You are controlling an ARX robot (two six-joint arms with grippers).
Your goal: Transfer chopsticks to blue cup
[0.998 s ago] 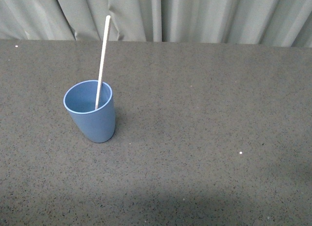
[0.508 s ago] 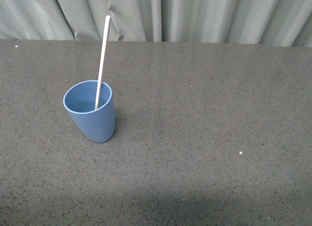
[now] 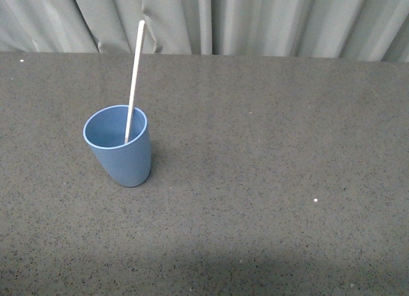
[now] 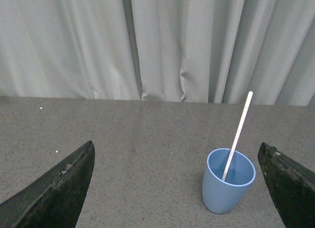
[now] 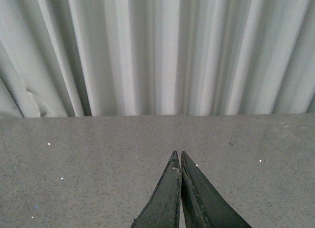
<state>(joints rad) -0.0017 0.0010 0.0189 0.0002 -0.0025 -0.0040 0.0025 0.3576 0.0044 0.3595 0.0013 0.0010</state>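
The blue cup (image 3: 119, 146) stands upright on the dark speckled table at the left of the front view. The chopstick (image 3: 134, 78), a thin off-white stick, stands inside it, leaning against the rim with its upper half sticking out. Neither gripper shows in the front view. In the left wrist view the cup (image 4: 227, 187) and the chopstick (image 4: 239, 132) lie ahead, nearer one finger; the left gripper (image 4: 177, 181) is wide open, empty and well back from the cup. The right gripper (image 5: 177, 153) is shut on nothing, over bare table.
A grey pleated curtain (image 3: 211, 21) hangs along the table's far edge. The table top (image 3: 268, 155) is dark and speckled, with a few small white specks (image 3: 315, 199).
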